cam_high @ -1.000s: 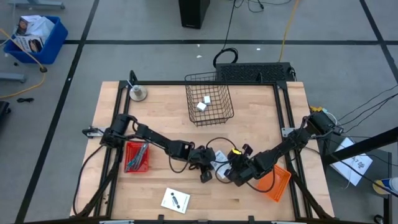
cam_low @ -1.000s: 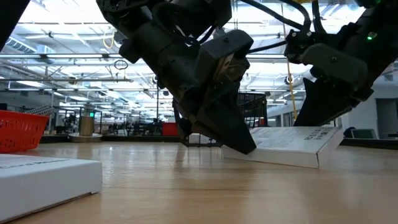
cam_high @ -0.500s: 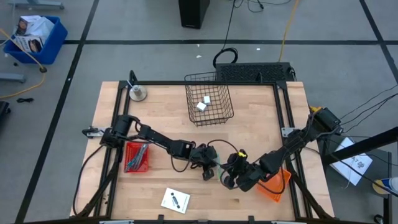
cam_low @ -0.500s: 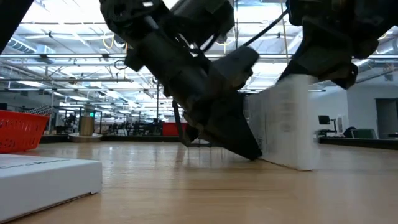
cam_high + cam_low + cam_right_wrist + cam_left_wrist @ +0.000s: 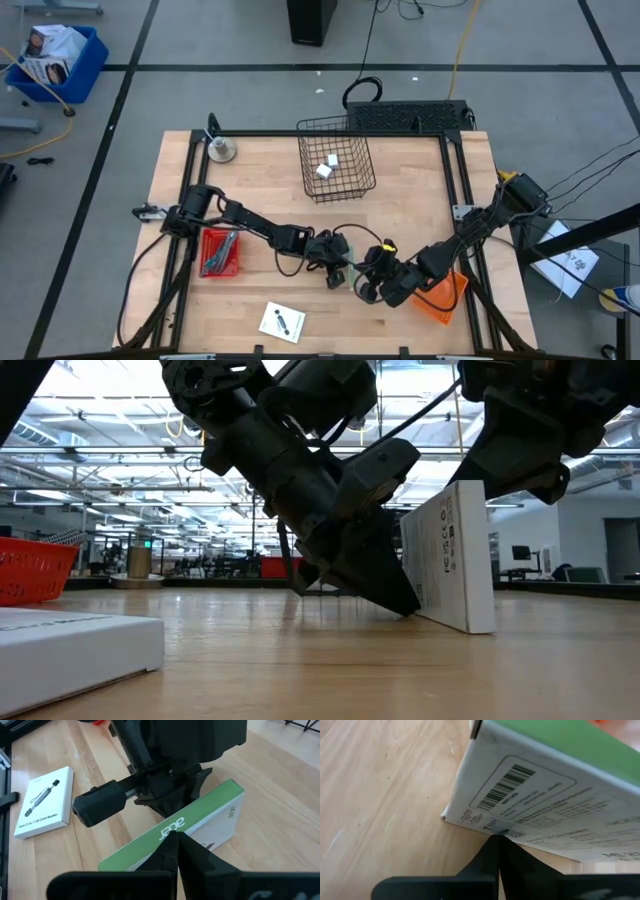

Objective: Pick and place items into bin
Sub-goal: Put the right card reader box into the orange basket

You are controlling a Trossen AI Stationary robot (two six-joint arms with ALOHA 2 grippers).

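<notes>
A flat white box with a green narrow side [image 5: 455, 555] stands on one long edge on the table between my two grippers. My left gripper [image 5: 405, 598] is shut and slants down against the box's printed face [image 5: 535, 800]. My right gripper [image 5: 173, 836] is shut above the box, on its green side. A second white box printed with a card reader [image 5: 282, 322] lies flat near the table's near edge. Small white blocks [image 5: 328, 166] lie inside the wire basket [image 5: 350, 185]. Tools lie in the red tray [image 5: 208, 262]. My left gripper presses its shut fingertips [image 5: 496, 851] against the box's white printed face [image 5: 520, 827], low down near the table, slanting down from the table's left. The box stands almost upright on its long edge. My right gripper rests its shut fingertips [image 5: 170, 852] on the upturned green side [image 5: 192, 822], beside the lettering, from above.
The wire basket stands toward the table's far edge. The red tray sits by the left arm's base, and an orange tray [image 5: 445, 292] lies beside the right arm. A small metal stand [image 5: 221, 150] is at the far left corner.
The white box has tipped up from leaning low on the table to standing almost upright on its long edge. My right gripper has moved toward the table's near edge and risen over the box's top. My left gripper has stayed against its face.
</notes>
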